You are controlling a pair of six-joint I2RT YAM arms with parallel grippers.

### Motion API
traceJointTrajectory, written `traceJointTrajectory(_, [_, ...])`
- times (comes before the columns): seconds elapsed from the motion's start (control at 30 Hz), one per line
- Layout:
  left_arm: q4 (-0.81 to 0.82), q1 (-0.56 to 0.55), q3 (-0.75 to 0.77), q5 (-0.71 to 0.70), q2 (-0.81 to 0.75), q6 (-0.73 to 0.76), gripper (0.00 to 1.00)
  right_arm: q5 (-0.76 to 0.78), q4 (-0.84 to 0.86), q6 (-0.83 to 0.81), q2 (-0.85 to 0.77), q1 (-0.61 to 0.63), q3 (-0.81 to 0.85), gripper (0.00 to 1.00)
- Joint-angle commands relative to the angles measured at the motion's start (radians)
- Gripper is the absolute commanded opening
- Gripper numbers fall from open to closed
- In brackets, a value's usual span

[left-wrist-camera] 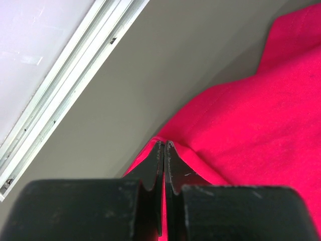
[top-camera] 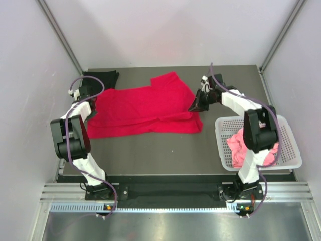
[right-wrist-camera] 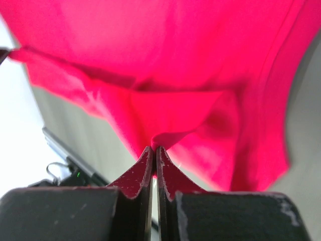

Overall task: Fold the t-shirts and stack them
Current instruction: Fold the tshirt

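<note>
A bright red t-shirt (top-camera: 143, 109) lies spread across the middle of the table. My left gripper (top-camera: 93, 106) is shut on its left edge; the left wrist view shows the red t-shirt (left-wrist-camera: 251, 125) pinched at the tips of my left gripper (left-wrist-camera: 164, 145). My right gripper (top-camera: 194, 107) is shut on the shirt's right side, and in the right wrist view a fold of the red t-shirt (right-wrist-camera: 165, 80) is clamped in the right gripper (right-wrist-camera: 154, 149) and lifted off the table. A black t-shirt (top-camera: 106, 78) lies at the back left corner. A salmon pink t-shirt (top-camera: 239, 145) sits in the basket.
A white lattice basket (top-camera: 288, 143) stands at the table's right edge, beside the right arm. Pale walls with metal rails (left-wrist-camera: 65, 85) close in the table on the left, back and right.
</note>
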Motion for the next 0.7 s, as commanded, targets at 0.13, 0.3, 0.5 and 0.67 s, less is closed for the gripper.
traceJointTrajectory(0.13, [-0.027, 0.005, -0.068, 0.006, -0.158, 0.021, 0.0, -0.025, -0.015, 0.028, -0.384, 0.029, -0.224, 0.0])
traceJointTrajectory(0.3, [-0.049, 0.005, -0.19, -0.035, -0.315, -0.022, 0.0, -0.028, -0.051, 0.028, -0.611, 0.05, -0.434, 0.0])
traceJointTrajectory(0.5, [-0.082, 0.006, -0.343, -0.081, -0.517, -0.069, 0.0, -0.023, -0.081, 0.037, -0.838, 0.063, -0.655, 0.0])
traceJointTrajectory(0.67, [-0.159, 0.006, -0.394, -0.184, -0.6, -0.132, 0.0, -0.036, -0.126, 0.057, -0.98, 0.072, -0.764, 0.0])
